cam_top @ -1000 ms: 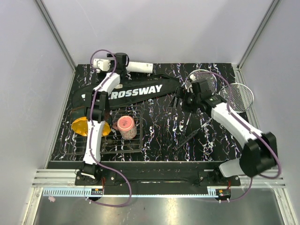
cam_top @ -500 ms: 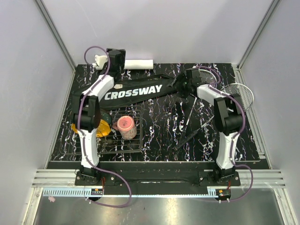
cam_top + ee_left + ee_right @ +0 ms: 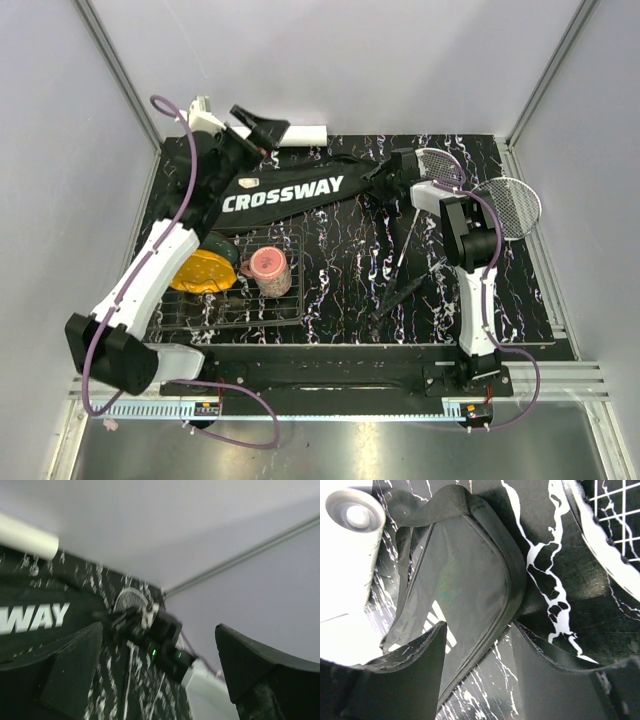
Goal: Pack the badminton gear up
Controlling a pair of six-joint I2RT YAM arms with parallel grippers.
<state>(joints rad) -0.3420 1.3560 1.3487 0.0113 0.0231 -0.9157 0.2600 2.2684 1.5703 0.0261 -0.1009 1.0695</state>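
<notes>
Two rackets (image 3: 505, 205) lie on the right of the black marbled tabletop (image 3: 340, 280), thin pale shafts pointing nearward and white-strung oval heads farther back. Beside them the long black bag (image 3: 290, 190) stretches leftward, its white "CROSSWAY" lettering readable. The right pincer (image 3: 477, 627), partly open, straddles the bag's right end. The left pincer (image 3: 270, 128) gapes wide and empty, raised near the white tube (image 3: 300, 135) at the back edge.

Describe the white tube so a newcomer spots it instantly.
On the black marbled table, look along the far edge by the back wall. Beyond the long black CROSSWAY bag lies the white tube on its side: a plain smooth cylinder, unlike the strung oval rackets.
</notes>
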